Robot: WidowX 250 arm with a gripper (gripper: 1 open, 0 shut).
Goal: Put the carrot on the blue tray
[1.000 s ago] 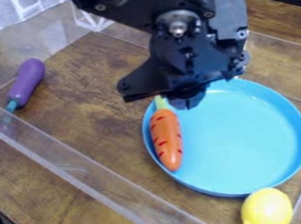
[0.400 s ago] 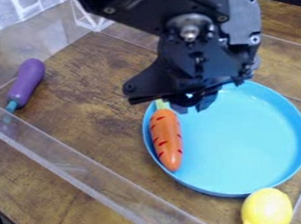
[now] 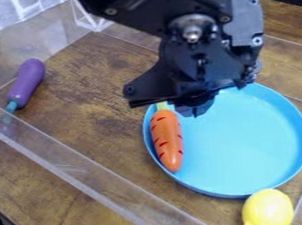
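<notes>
Gripper (image 3: 197, 104) is shut w/ nothing in it, hanging over blue tray's (image 3: 273, 168) far rim. Carrot (image 3: 168, 139) lies inside tray by left edge. Wood table (image 3: 76, 132), clear plastic walls (image 3: 66, 183) around it.

No readable text, labels, brands or numbers from where I sit. My black housing (image 3: 194, 40) shows no legible marking; the wooden table (image 3: 77, 142) carries only grain, 0 printed signs anywhere in view.
</notes>
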